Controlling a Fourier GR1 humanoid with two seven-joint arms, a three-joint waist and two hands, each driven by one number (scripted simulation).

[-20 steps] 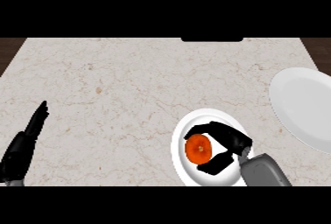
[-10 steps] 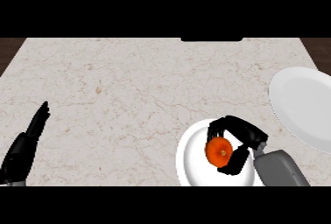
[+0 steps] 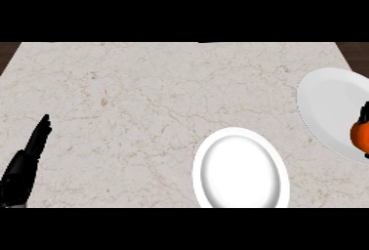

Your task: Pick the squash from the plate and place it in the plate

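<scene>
Squash (image 3: 359, 136), orange, sits at the far right edge of the head view, partly cut off by the frame, over the lower right part of the far plate (image 3: 328, 105). Cannot tell if it touches the plate surface or is above it. Right hand (image 3: 364, 113) shows only as black finger bits just above and below the squash, curled round it, gripping it; the rest of the hand is out of frame. Near plate (image 3: 241, 168), white, oval-looking, lies on the marble counter (image 3: 144, 93) at lower centre, well apart from the squash. Left hand (image 3: 32, 146) rests at the lower left edge, fingers straight and pointing up, holding nothing.
</scene>
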